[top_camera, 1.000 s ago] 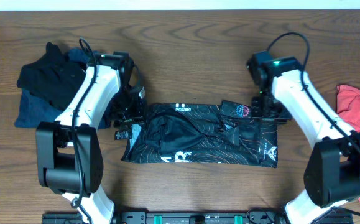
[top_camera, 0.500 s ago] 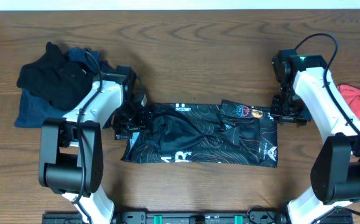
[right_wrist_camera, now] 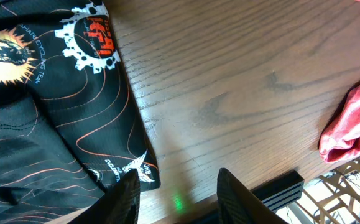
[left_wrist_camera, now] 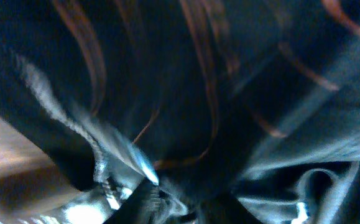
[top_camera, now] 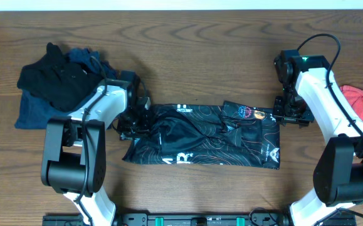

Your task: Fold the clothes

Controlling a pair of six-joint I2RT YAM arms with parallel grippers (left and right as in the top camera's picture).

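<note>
Brown wood table (top_camera: 200,44). The black jersey (top_camera: 200,141) lies mid-table in a rumpled strip. The left gripper (top_camera: 136,122) is buried in its left edge, and I can't tell if it's clamped. The right gripper (top_camera: 292,117) sits just off the right edge, jaws partly apart and empty. There's a dark clothes pile (top_camera: 52,85) far left and a pink garment (top_camera: 360,107) far right.

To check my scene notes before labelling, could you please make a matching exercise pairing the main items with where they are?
Things:
1. jersey
2. dark pile
3. pink cloth
4. right gripper

Places:
A. far right edge
B. centre
C. far left, towards the back
D. just off the jersey's right end, open

Pairs: 1-B, 2-C, 3-A, 4-D
</note>
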